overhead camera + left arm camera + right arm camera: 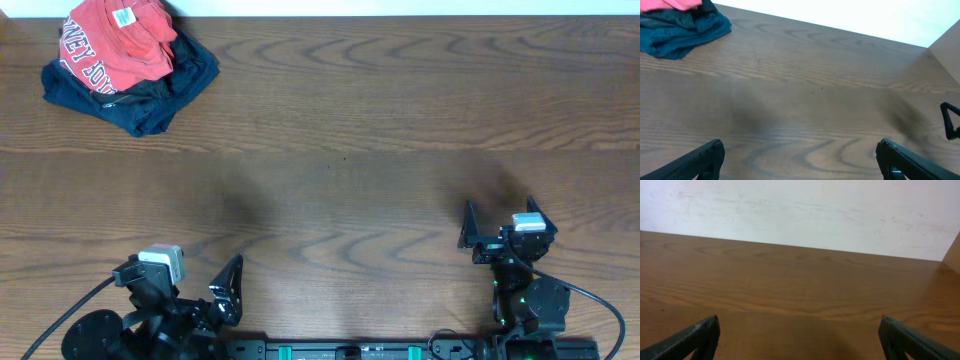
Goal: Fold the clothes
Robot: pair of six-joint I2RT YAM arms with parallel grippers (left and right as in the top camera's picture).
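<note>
The clothes are located at the far left corner of the table (350, 150). They are bunched in one unfolded heap: a red shirt (115, 40) with white lettering is laid on top of a dark blue garment (150, 95), and the two are touching. In the left wrist view the dark blue garment (680, 32) is seen at the table's far left, with an edge of the red shirt (670, 4) above it.

The left gripper (178, 285) is positioned at the near edge of the table, left of centre. Its jaws are spread wide and nothing is held between them; only bare wood is seen between the fingers in the left wrist view (800, 155).

The right gripper (500, 225) is positioned at the near edge of the table, right of centre. Its jaws are likewise spread wide and nothing is gripped (799, 330). A white wall (800, 210) is seen beyond the table's far edge.

Both grippers are well apart from the clothes.
</note>
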